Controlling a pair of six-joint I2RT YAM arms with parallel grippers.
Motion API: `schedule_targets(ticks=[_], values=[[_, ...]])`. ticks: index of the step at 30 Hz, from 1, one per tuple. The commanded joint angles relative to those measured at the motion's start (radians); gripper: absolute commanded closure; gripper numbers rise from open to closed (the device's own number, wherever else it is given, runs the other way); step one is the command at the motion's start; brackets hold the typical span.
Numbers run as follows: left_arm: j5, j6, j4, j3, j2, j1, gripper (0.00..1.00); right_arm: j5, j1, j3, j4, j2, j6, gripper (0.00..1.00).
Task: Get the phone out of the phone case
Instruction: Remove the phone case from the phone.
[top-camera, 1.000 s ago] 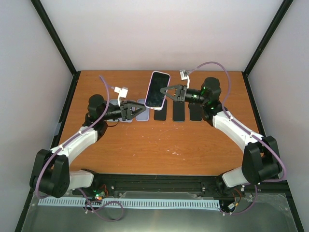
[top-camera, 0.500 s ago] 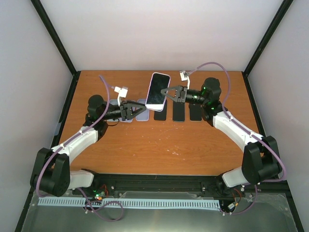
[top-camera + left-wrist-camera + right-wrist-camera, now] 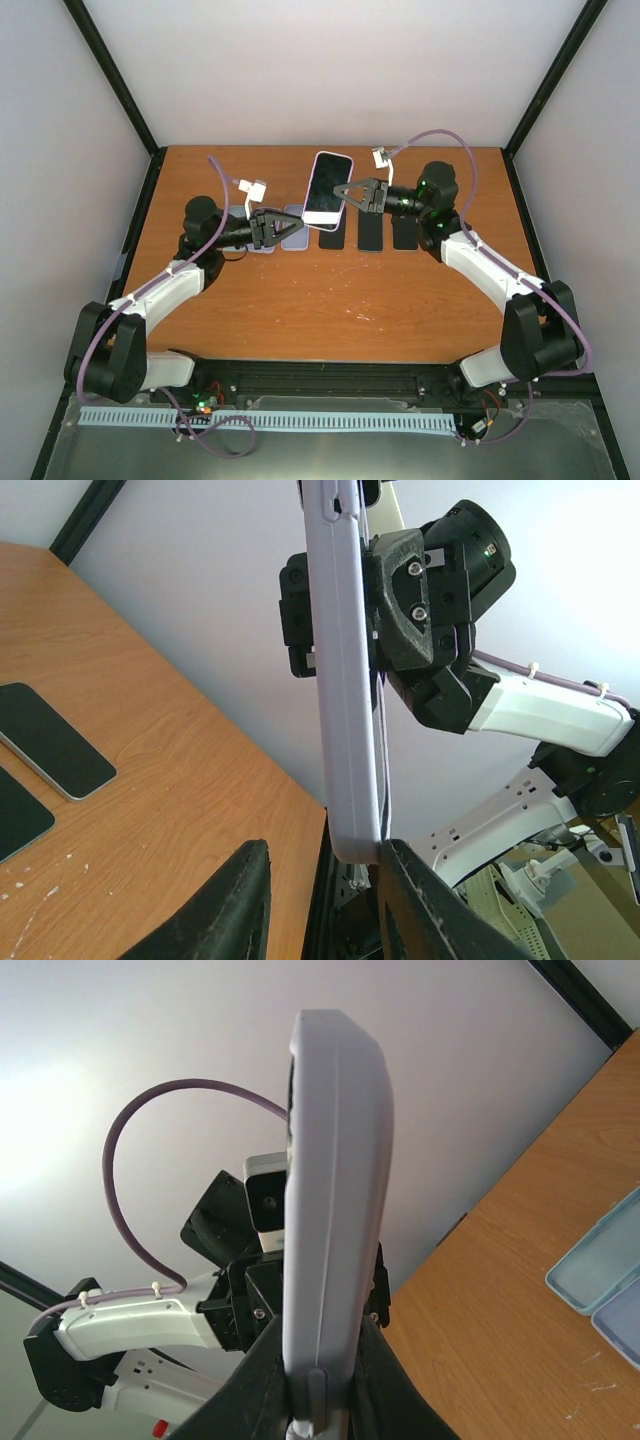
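Observation:
The phone (image 3: pixel 326 188), dark screen up, sits in a lavender phone case (image 3: pixel 335 1190) and hangs in the air over the back of the table. My right gripper (image 3: pixel 346 192) is shut on its right side; in the right wrist view both fingers (image 3: pixel 262 1380) press the case's faces. My left gripper (image 3: pixel 296 228) reaches the phone's near end from the left. In the left wrist view the case (image 3: pixel 345 680) stands edge-on, its bottom corner between my left gripper's (image 3: pixel 325 855) jaws. The right-hand finger (image 3: pixel 410 880) touches that corner; the other stands apart, so it is open.
Three dark phones (image 3: pixel 368 232) lie in a row on the wooden table (image 3: pixel 330 310) below the held phone. Pale blue empty cases (image 3: pixel 270 242) lie under my left gripper and show in the right wrist view (image 3: pixel 600 1265). Black frame posts edge the table.
My left gripper has stayed at the phone's near end and its jaws have narrowed. The right gripper has held the phone in place, grip unchanged.

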Motion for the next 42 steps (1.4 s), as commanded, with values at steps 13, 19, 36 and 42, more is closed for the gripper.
schedule_targets(ticks=[13,19,36,42], values=[[-0.081,0.053,-0.091,0.008,0.027,-0.003,0.7,-0.068,0.041,-0.014,0.245,-0.037,0.139,0.97],[-0.091,0.043,-0.085,0.01,0.044,0.001,0.71,-0.075,0.049,-0.019,0.306,-0.044,0.196,0.97],[-0.111,0.038,-0.079,0.002,0.048,0.014,0.71,-0.129,0.137,-0.047,0.416,-0.018,0.247,0.97],[-0.102,0.025,-0.054,-0.003,0.042,0.019,0.71,-0.161,0.169,-0.055,0.443,-0.009,0.253,0.97]])
